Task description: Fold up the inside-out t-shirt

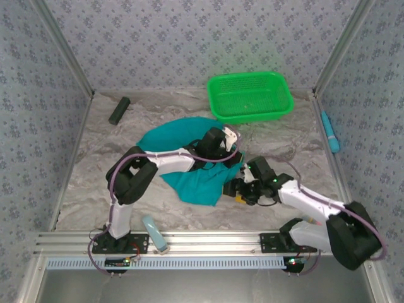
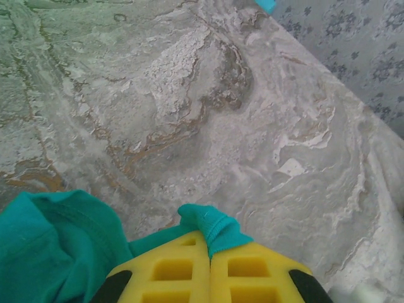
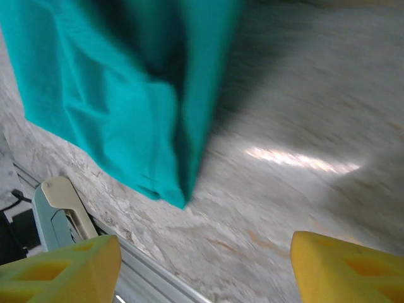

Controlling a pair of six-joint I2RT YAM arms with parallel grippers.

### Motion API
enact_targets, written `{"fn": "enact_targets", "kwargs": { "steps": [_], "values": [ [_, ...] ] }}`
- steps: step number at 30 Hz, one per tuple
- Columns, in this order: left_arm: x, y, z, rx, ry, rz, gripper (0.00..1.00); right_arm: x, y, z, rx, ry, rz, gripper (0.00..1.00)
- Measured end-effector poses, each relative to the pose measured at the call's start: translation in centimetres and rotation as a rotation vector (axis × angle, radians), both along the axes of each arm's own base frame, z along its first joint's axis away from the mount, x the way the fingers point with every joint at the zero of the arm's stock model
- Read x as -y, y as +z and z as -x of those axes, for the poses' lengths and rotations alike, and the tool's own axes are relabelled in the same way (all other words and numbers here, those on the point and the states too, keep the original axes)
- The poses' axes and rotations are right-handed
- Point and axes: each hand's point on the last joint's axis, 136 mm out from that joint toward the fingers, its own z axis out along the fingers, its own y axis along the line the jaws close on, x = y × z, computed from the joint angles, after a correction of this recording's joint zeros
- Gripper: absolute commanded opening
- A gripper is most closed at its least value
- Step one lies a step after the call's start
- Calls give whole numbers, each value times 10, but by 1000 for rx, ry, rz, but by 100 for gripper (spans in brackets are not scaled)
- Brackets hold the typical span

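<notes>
- Lying mid-bench, the teal t-shirt (image 1: 192, 184) spreads toward the near edge, partly lifted.
- Left gripper (image 2: 210, 249) is clenched on a fold of its cloth.
- Right gripper (image 3: 205, 268) hangs released, jaws wide, just beside the shirt's right side.

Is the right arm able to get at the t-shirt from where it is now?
Probably yes: the right gripper is open and the t-shirt is close ahead of it, with nothing in between.
</notes>
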Motion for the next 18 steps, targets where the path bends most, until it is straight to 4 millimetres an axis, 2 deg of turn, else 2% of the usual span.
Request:
{"fn": "enact_targets", "kwargs": {
  "steps": [3, 6, 7, 11, 15, 18],
  "values": [
    [1, 1, 0, -13, 5, 11, 0, -20, -6, -6, 50, 47, -14, 67],
    [1, 3, -2, -15, 12, 20, 0, -34, -11, -10, 102, 73, -21, 58],
    [1, 3, -2, -15, 13, 22, 0, -38, -15, -10, 115, 77, -22, 51],
    [2, 9, -7, -13, 20, 37, 0, -46, -36, -9, 119, 83, -10, 0],
    [1, 21, -18, -2, 24, 56, 0, -45, -32, -15, 150, 66, 7, 0],
    [-13, 34, -44, 21, 62, 50, 0, -32, -10, -38, 205, 42, 65, 0]
  ]
}}
